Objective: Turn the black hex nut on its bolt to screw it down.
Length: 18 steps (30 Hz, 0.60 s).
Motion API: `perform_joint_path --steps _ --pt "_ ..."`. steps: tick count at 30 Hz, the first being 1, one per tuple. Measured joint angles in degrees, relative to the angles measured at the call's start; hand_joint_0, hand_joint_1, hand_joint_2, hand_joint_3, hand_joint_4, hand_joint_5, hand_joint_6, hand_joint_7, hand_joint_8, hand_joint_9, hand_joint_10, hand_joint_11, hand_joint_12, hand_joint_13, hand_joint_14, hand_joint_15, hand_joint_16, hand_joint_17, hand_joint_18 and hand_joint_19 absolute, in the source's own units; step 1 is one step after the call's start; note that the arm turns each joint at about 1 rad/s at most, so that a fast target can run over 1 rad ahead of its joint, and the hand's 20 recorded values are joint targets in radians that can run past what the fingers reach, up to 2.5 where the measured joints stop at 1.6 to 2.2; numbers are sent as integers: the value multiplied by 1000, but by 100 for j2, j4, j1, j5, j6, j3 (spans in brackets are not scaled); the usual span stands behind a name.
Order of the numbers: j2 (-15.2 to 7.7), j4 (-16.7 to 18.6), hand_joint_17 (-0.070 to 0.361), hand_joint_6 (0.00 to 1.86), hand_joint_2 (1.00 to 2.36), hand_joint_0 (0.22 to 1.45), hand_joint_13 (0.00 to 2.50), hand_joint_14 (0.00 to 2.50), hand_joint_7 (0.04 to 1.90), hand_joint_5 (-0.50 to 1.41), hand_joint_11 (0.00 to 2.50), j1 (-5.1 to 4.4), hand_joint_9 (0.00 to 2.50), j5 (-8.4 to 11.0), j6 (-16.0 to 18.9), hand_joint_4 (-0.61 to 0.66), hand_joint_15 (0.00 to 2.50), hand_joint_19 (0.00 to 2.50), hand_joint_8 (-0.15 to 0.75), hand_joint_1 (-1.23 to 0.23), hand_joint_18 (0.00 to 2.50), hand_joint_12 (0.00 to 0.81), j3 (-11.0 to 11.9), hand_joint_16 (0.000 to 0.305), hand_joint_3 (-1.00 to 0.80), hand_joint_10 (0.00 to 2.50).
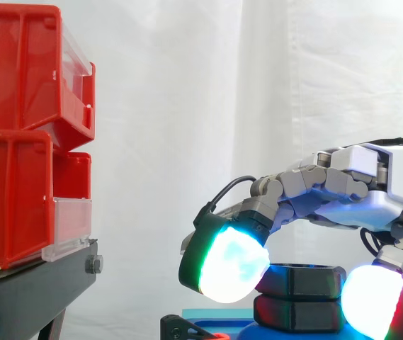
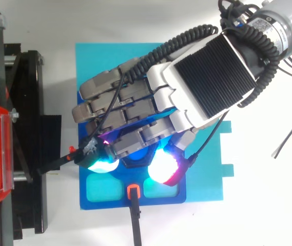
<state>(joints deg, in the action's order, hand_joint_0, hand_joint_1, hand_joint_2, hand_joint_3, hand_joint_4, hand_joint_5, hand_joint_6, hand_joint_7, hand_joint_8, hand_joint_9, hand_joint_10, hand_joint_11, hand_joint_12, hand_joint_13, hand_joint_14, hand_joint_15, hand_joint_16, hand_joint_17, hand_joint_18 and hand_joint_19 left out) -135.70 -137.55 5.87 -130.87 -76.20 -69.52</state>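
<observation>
The black hex nut (image 1: 302, 278) sits at the top of its bolt, above a second black hexagonal piece (image 1: 299, 313) on the blue base (image 2: 156, 199). My hand (image 2: 207, 77) reaches in from the upper right and arches over the nut. Its fingers curl down round it. One glowing fingertip (image 1: 228, 268) presses the nut's left side and the thumb's pad (image 1: 372, 301) sits at its right. From above, a dark corner of the nut (image 2: 135, 160) shows between these two pads.
Red bins (image 1: 17, 134) stand on a black stand (image 1: 38, 283) at the left. The blue base lies on a cyan plate (image 2: 212, 169). A black part with an orange tip (image 2: 133, 190) sticks up at the base's near edge. White ties (image 2: 289, 134) lie at the right.
</observation>
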Motion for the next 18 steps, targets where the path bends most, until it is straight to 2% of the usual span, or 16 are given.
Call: perform_joint_path --steps 4,9,12,15,18 --pt "1 -1 116 505 1000 452 499 5 1038 -179 424 2 546 0 0 259 180 234 304 -565 428 360 -1 52 -500 7" --pt "7 -30 128 501 1000 412 466 5 928 -204 395 -24 516 5 28 247 165 203 315 -512 391 386 4 57 -500 8" --pt "13 -50 128 501 1000 411 450 4 901 -210 375 -54 487 7 89 237 155 194 312 -506 362 386 94 57 -500 6" --pt "20 -210 130 501 1000 408 431 4 877 -214 354 -74 469 -21 139 232 147 179 312 -504 345 387 336 58 -500 6" --pt "23 -552 129 502 1000 408 421 4 868 -214 352 -73 460 -136 135 227 142 177 311 -498 327 387 698 57 -500 6"
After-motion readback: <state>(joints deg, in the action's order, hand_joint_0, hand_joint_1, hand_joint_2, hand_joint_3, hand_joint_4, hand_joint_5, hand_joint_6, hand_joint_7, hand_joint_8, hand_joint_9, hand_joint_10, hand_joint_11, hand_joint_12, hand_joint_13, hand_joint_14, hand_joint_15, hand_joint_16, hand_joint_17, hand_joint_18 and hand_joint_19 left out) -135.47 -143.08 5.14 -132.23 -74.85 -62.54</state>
